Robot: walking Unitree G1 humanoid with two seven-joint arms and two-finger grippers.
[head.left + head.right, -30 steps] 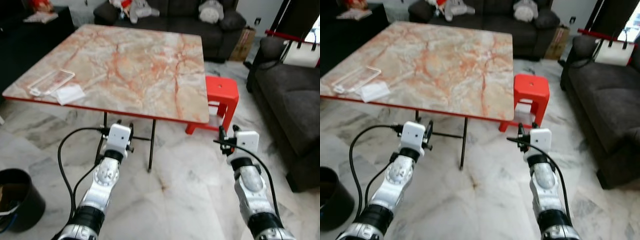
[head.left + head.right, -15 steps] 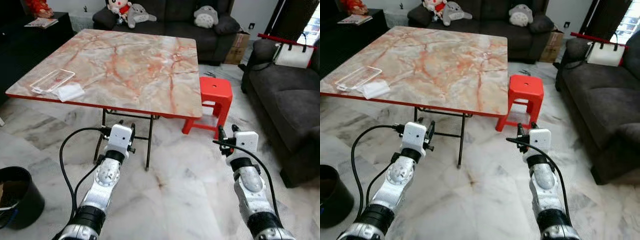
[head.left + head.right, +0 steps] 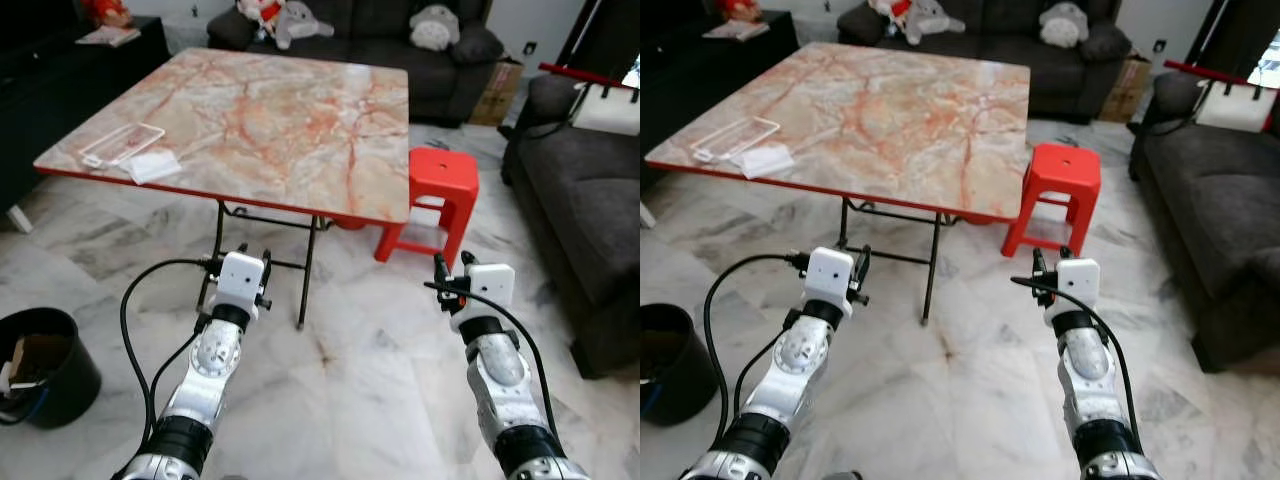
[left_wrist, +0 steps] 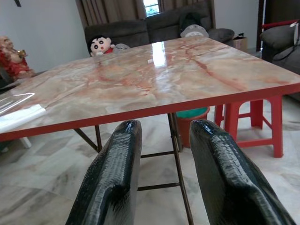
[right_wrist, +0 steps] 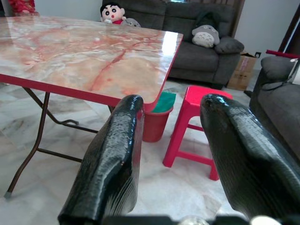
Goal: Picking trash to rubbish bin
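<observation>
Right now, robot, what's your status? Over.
Left pincer and right pincer open, empty, held low before the table. Clear tray and white wrapper on its left corner. Black bin at left.

From my head cameras the black rubbish bin (image 3: 45,365) is cut by the frame edge, and I can't identify its contents.

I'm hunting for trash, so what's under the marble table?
Under the marble table, folding metal legs stand on the floor, and a red bucket with something green on top sits beside the red stool. What the bucket holds is hidden.
</observation>
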